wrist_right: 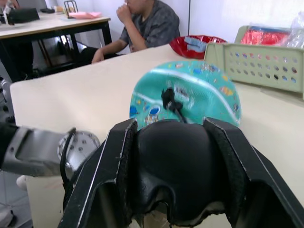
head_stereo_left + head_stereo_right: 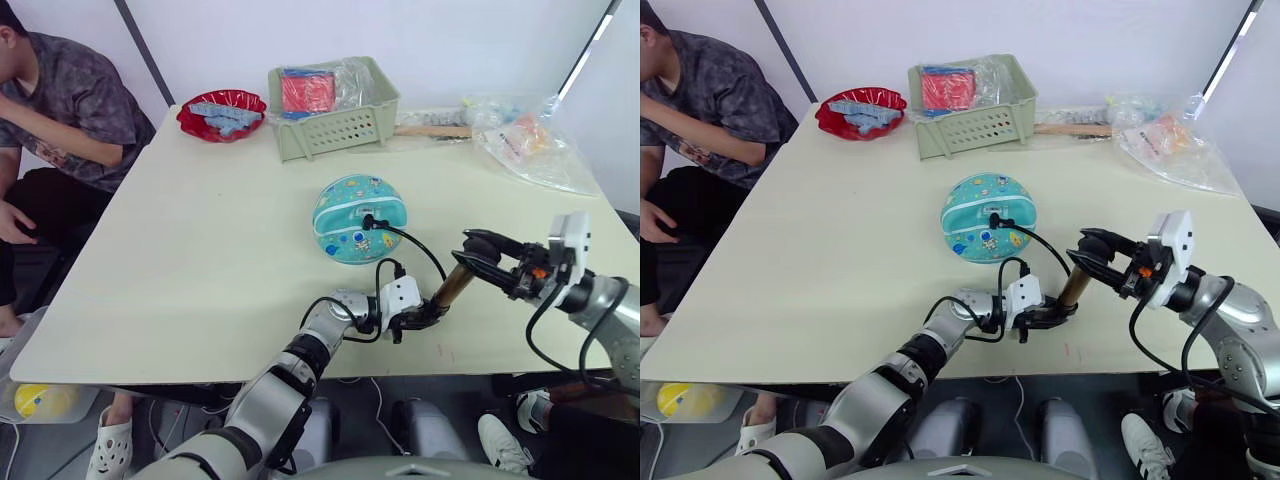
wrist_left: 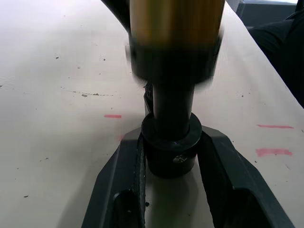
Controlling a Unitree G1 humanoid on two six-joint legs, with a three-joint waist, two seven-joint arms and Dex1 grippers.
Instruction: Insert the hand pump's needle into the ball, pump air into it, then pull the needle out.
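My left gripper (image 2: pixel 418 322) pinches the black bottom cap of the short brass-barrelled hand pump (image 2: pixel 452 285), forearm lying low over the cream table (image 2: pixel 180 260). My right gripper (image 2: pixel 480 258) clamps the pump's black handle, arm reaching in from the side. Beyond both, the thin hose's needle fitting (image 2: pixel 369 221) sits in the teal cartoon-printed ball (image 2: pixel 358 218).
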